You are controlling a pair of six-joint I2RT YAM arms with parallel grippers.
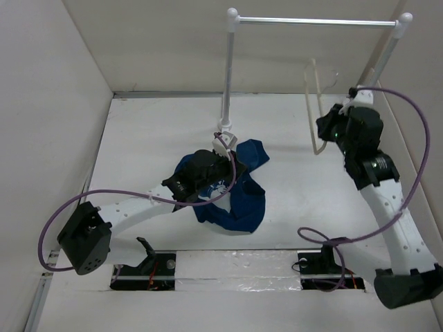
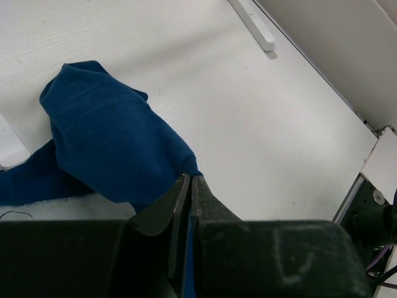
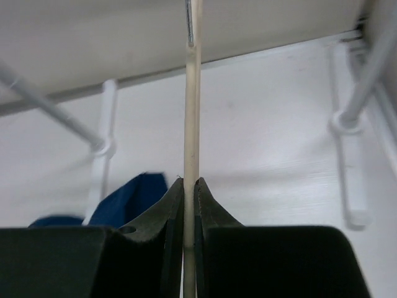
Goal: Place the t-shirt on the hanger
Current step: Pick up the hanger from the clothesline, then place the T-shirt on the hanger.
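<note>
L hand (image 2: 190, 181) is squeezed all but shut, w/ a fold of the t-shirt (image 2: 105, 143) nipped btwn the fingers (image 2: 214, 208). A thin sliver of blue shows in the slit where they meet. From that pinch the cloth runs up and away to the hand's left in a rounded, bunched lump. More of it lies flat on the white surface (image 2: 260, 124) further left. Seen from above, most of the shirt is heaped under my L wrist and just to its right. The white print (image 1: 216, 187) peeks out beside the forearm, partly covered, so I can't make out the rest of it.

R hand (image 3: 189, 183) is clamped tight on the hanger (image 3: 193, 105). The pale wooden bar sits right btwn the fingertips and goes straight up from them, upright, no tilt that I can see. From above, the frame stands just off that hand's left side, w/ the wire hook (image 1: 332, 72) at the top, beyond the hand. Can't tell if the hanger's low end touches the surface.

The rack (image 3: 105, 118) is past the R hand, its silver bar (image 1: 315, 22) higher up. The shirt is well apart from this hand, low and to its left. Hanger and shirt aren't touching.
</note>
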